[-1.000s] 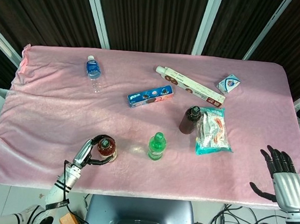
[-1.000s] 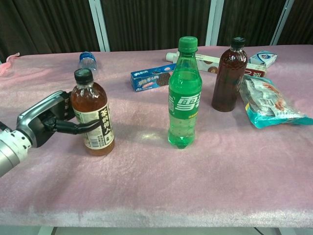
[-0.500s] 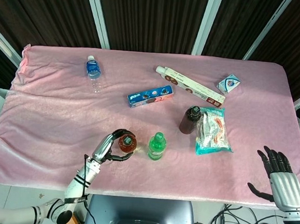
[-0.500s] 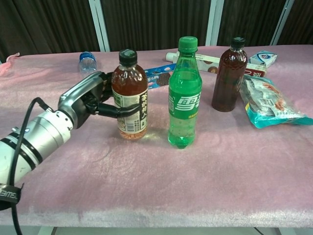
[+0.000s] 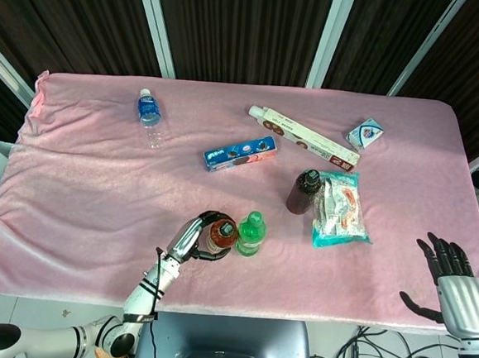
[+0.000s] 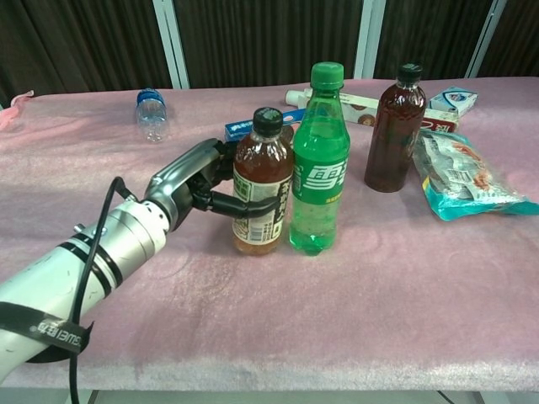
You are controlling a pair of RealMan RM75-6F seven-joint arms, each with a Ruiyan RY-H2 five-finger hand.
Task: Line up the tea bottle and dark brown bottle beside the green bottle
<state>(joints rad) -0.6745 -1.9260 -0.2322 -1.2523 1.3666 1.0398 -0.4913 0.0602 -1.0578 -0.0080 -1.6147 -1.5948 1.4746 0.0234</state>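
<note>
Left hand: fingers wrapped around the tea bottle, gripping its label.
Tea bottle: upright, touching the green bottle at its 9 o'clock side.
Green bottle: standing near the table's front edge.
Dark brown bottle: upright, apart at 1 o'clock from the green one, just beside a snack bag.
Right hand: fingers spread, holding nothing, off the table's 4 o'clock corner.

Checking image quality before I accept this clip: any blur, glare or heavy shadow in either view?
Head view: sharp and evenly lit, with a soft shadow beside the right hand. Chest view: the tea bottle, green bottle and left hand are crisp; there are small highlights on the bottle plastic and a faint glow on the cloth beneath them; no motion blur.
</note>
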